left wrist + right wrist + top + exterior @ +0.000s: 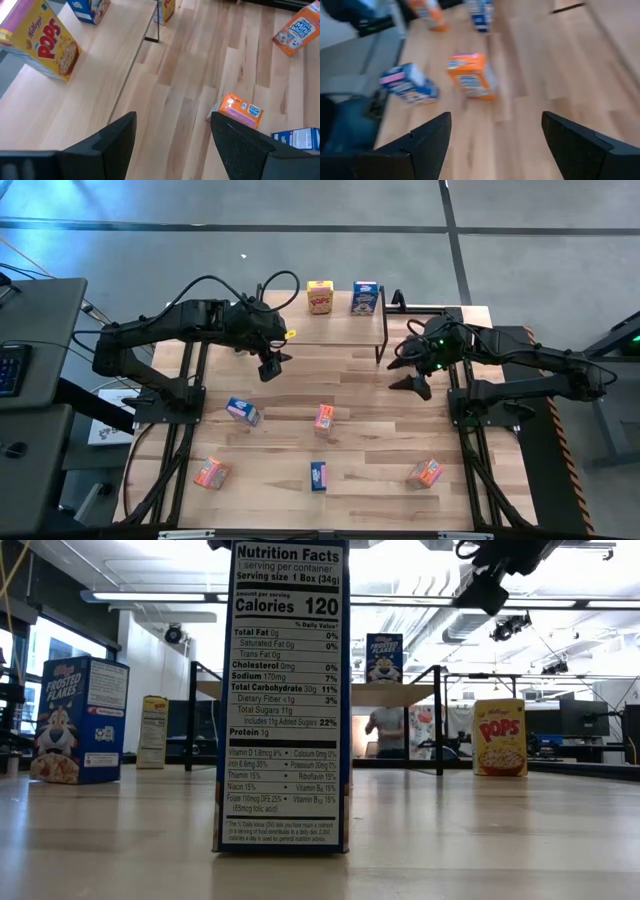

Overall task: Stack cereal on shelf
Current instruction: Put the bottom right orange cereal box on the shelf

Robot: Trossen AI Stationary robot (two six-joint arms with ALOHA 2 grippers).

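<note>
Shelf (340, 330) at table's far edge, carrying yellow box (320, 296) and blue box (365, 298). Several further boxes loose on tabletop (370, 420). Left gripper (270, 367) open, empty, raised near shelf's left end. Right gripper (411, 385) open, empty, just right of shelf

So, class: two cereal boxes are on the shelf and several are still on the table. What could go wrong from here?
1. The yellow Pops box and blue Frosted Flakes box stand upright on the shelf; placing another could topple them.
2. The orange box on the table lies between both arms, which might collide.
</note>
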